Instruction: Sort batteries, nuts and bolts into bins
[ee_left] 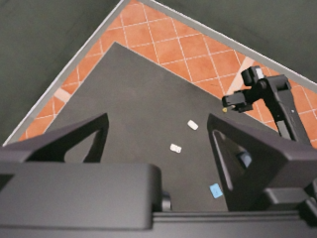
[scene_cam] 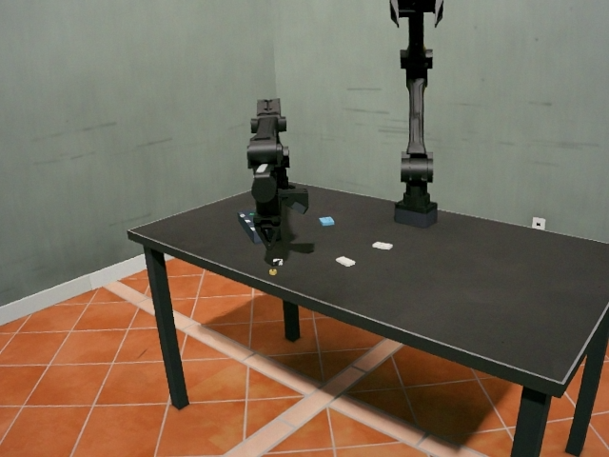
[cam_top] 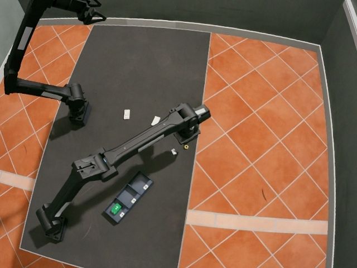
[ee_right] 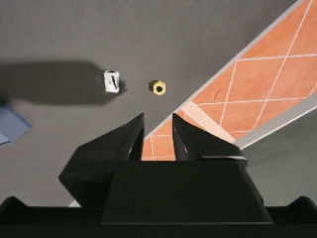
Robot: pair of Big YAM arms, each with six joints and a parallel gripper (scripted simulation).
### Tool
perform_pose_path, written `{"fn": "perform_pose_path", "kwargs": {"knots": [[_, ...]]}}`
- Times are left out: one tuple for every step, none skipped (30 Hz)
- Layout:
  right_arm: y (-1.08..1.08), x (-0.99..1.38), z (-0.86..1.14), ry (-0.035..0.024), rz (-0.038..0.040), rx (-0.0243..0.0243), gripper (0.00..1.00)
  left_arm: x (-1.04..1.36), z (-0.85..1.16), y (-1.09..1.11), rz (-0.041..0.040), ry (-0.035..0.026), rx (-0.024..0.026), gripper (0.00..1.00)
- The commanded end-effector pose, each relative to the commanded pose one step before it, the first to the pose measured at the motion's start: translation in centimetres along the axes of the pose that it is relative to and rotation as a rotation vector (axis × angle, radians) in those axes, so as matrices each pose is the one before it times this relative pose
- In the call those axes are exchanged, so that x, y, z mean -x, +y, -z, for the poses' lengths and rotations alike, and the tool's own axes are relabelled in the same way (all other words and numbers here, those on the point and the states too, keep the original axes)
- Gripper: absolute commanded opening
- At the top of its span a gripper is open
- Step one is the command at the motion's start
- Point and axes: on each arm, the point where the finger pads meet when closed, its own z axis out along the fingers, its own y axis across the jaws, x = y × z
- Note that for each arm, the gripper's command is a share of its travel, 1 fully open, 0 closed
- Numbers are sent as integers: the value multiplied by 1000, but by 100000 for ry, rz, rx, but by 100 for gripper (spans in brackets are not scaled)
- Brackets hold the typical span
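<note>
A dark blue three-compartment bin [cam_top: 139,195] [ee_right: 14,125] stands on the table; its label letters are unreadable. A green block [cam_top: 116,208] lies in its lower-left compartment. A yellow hex nut [cam_top: 186,147] [scene_cam: 272,271] [ee_right: 158,87] lies near the table edge. A small white piece with black marks [cam_top: 173,151] [scene_cam: 278,262] [ee_right: 112,81] lies beside it. My right gripper [ee_right: 158,118] is partly open and empty, above the table near them; the top view hides its fingers. My left gripper [cam_top: 102,11] [ee_left: 158,118] is wide open and empty, raised high.
Two white blocks [cam_top: 126,114] [cam_top: 155,120] [scene_cam: 383,245] [scene_cam: 344,261] lie mid-table. A light blue block [scene_cam: 326,221] [ee_left: 216,190] lies near them, out of sight in the top view. My right arm [cam_top: 144,138] stretches over the table's middle.
</note>
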Motion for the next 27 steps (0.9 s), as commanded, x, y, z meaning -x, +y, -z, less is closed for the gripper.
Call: {"fn": "perform_pose_path", "kwargs": {"knots": [[-354, 666, 353, -347, -466, -1610, 30, 1124, 2564, 111, -858, -5347, -56, 100], [-92, 207, -106, -9, 228, -84, 30, 0, 0, 0, 0, 0, 0, 100], [-97, 216, -106, -9, 226, -94, 30, 0, 0, 0, 0, 0, 0, 100], [-106, 78, -106, -6, 29, -101, 30, 0, 0, 0, 0, 0, 0, 100], [-117, 51, -70, -9, -7, -162, 30, 0, 0, 0, 0, 0, 0, 100], [0, 0, 0, 0, 0, 0, 30, 0, 0, 0, 0, 0, 0, 100], [0, 0, 0, 0, 0, 0, 30, 0, 0, 0, 0, 0, 0, 100], [-289, 63, 913, -73, 346, -1587, 30, 0, 0, 0, 0, 0, 0, 100], [-222, 59, 267, -35, -197, -711, 30, 0, 0, 0, 0, 0, 0, 100], [-204, 62, 252, -28, -191, -546, 30, 0, 0, 0, 0, 0, 0, 100], [92, 46, -267, 28, -20, 641, 30, 0, 0, 0, 0, 0, 0, 100], [90, 46, -205, 26, 31, 588, 30, 0, 0, 0, 0, 0, 0, 100], [78, 46, -54, 18, 22, 419, 30, 0, 0, 0, 0, 0, 0, 100], [14, 48, 1, 4, 4, 120, 30, 0, 0, 0, 0, 0, 0, 100], [-23, 48, 5, -2, 8, 2, 30, 0, 0, 0, 0, 0, 0, 100], [-20, 44, 8, -2, 19, 0, 30, 0, 0, 0, 0, 0, 0, 100], [-22, 39, 11, -2, 29, 0, 30, 0, 0, 0, 0, 0, 0, 100], [-25, 33, 16, -1, 34, 0, 30, 0, 0, 0, 0, 0, 0, 100], [-27, 26, 20, -1, 39, 0, 30, 0, 0, 0, 0, 0, 0, 100], [-30, 19, 25, -1, 46, 0, 30, 0, 0, 0, 0, 0, 0, 100], [-35, 11, 29, 0, 50, 0, 30, 0, 0, 0, 0, 0, 0, 100], [-46, 2, 34, 0, 35, 2, 30, 0, 0, 0, 0, 0, 0, 100], [0, 0, 0, 0, 0, 0, 30, 0, 0, 0, 0, 0, 0, 100], [0, 0, 0, 0, 0, 0, 30, 0, 0, 0, 0, 0, 0, 100], [-127, -15, 798, -50, 124, -1032, 30, 0, 0, 0, 0, 0, 0, 100], [53, -32, -714, 51, 139, 1033, 30, 0, 0, 0, 0, 0, 0, 100], [-54, -243, 43, 11, -117, 0, 30, 0, 0, 0, 0, 0, 0, 100]]}}
